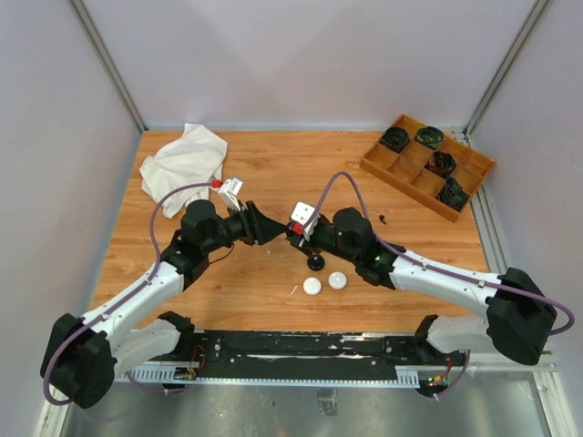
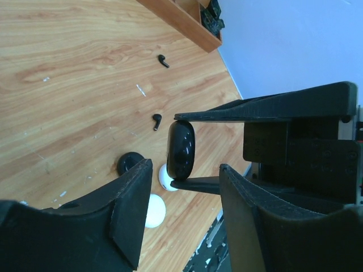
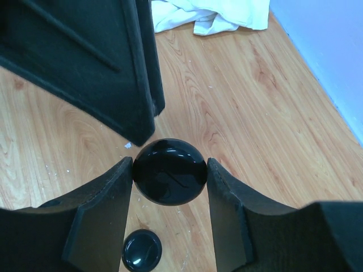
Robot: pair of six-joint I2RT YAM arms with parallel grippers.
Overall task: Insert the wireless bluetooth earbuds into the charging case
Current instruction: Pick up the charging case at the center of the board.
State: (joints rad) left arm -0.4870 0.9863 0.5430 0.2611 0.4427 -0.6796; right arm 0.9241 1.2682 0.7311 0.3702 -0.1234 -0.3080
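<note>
My right gripper is shut on a glossy black round charging case and holds it on edge above the table; the case also shows in the left wrist view. My left gripper is open, its fingers apart, just short of the held case. In the top view the two grippers, left and right, meet tip to tip at mid-table. Two black earbuds lie on the wood beyond; one shows in the top view.
A black puck and two white pucks lie below the grippers. A wooden compartment tray holding dark items stands at the back right. A white cloth lies at the back left.
</note>
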